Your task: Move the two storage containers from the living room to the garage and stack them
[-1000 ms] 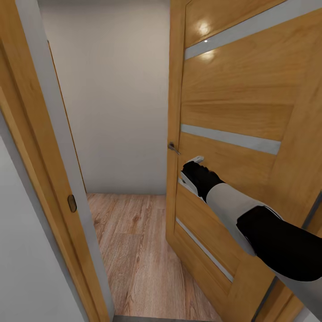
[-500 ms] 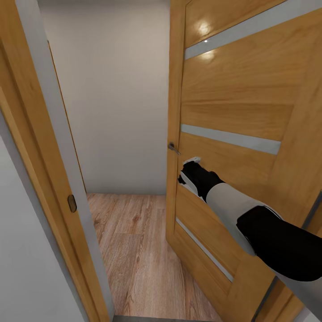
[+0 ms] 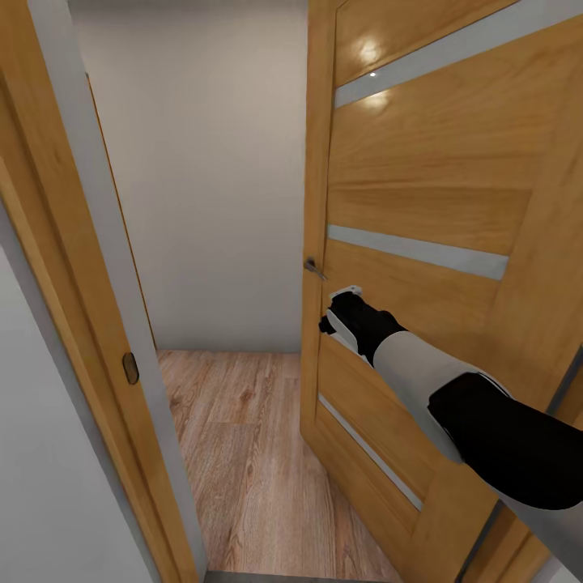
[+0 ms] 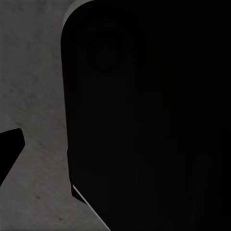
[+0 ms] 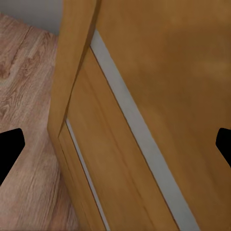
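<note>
The two storage containers are out of view. My right gripper (image 3: 334, 314) is held against the face of a wood-panelled door (image 3: 437, 202), just below its metal handle (image 3: 314, 268). In the right wrist view the right gripper (image 5: 115, 147) is open, its dark fingertips (image 5: 9, 149) far apart at the picture's edges with the door panel between them. The left gripper (image 4: 115, 149) hangs low over the grey speckled concrete floor (image 4: 33, 96). One of its fingertips (image 4: 9, 151) sits far out at the edge, and a large dark body (image 4: 154, 115) covers the other side.
The door stands well open, leaving a wide opening to the wooden door frame (image 3: 89, 267) on the left. Through the opening lie light wood planks (image 3: 235, 437) and a cream wall (image 3: 210, 178). A grey-white wall (image 3: 48, 486) is close on my left.
The right wrist has turned slightly against the door. The door, the frame and the view are the same.
</note>
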